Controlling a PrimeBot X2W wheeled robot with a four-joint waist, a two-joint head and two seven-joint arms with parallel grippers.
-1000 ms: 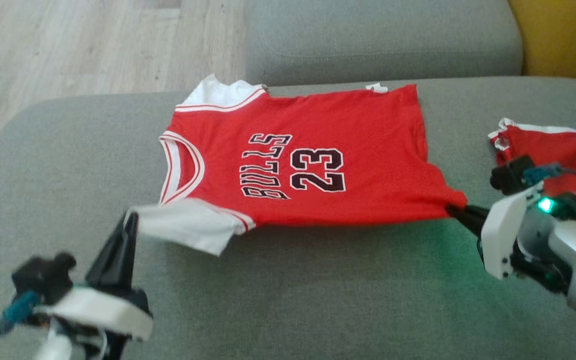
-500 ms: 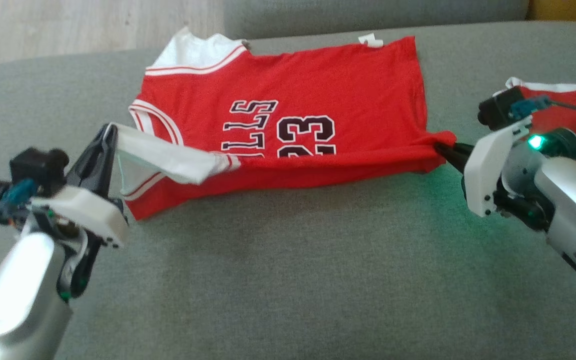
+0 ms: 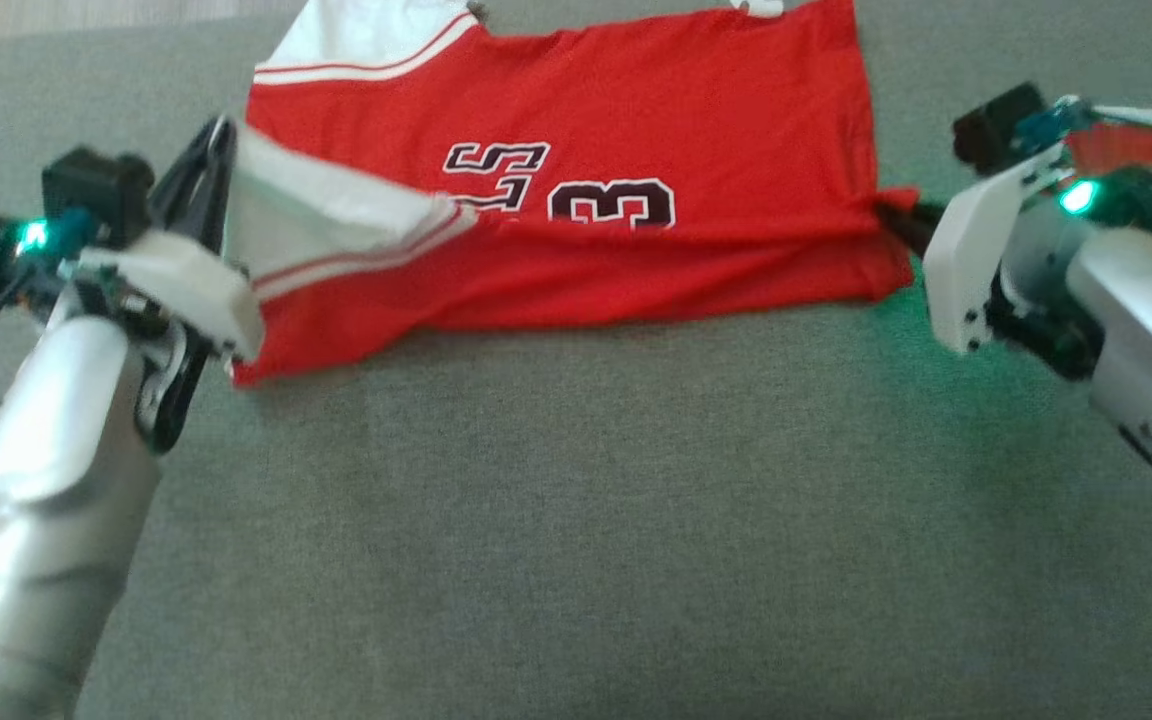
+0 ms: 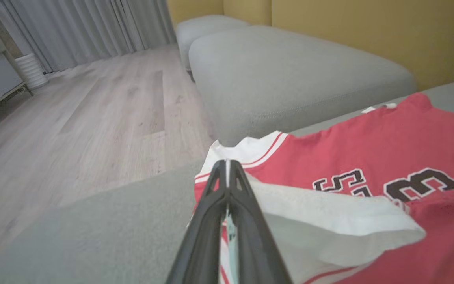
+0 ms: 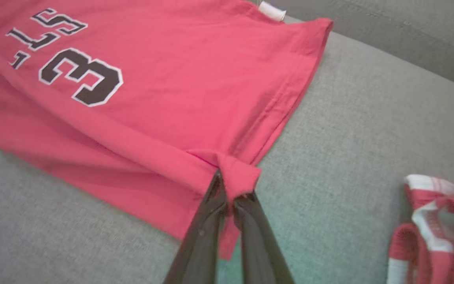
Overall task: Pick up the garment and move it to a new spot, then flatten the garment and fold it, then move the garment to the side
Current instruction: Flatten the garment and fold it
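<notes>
Nearest, a grey cushion [image 3: 556, 520] lies bare, with a silver forearm rising over it at each side.

Further in, on the left, the left claw [image 3: 219, 140] is clenched on the jersey's white sleeve [image 3: 326, 215]. It holds the sleeve lifted and drawn over the red cloth, so the near shoulder is turned back on itself. In the left wrist view the two dark fingers [image 4: 211, 221] are pressed together with white fabric caught between them.

On the right, level with it, the right claw [image 3: 891, 212] is clamped on the near hem corner [image 5: 239, 173]. The corner is bunched into a small knot at the fingertips and raised off the cushion. Between the two claws the near edge of the jersey [image 3: 696, 120] is doubled over in a long red band that covers the lower part of the printing.

Beyond the fold the rest of the jersey lies flat on the cushion. The black letters and a "3" show, with the neck end to the left and the hem to the right. Its other white sleeve [image 4: 246, 150] lies at the far left, and a small white label [image 5: 272, 11] is at the far hem corner.

A second red-and-white garment [image 5: 440, 221] lies crumpled on the cushion to the right, apart from the jersey.

Farthest off are another grey cushion [image 4: 290, 79], a pale wooden floor [image 4: 93, 118], grey curtains [image 4: 93, 27] and a yellow sofa backrest.
</notes>
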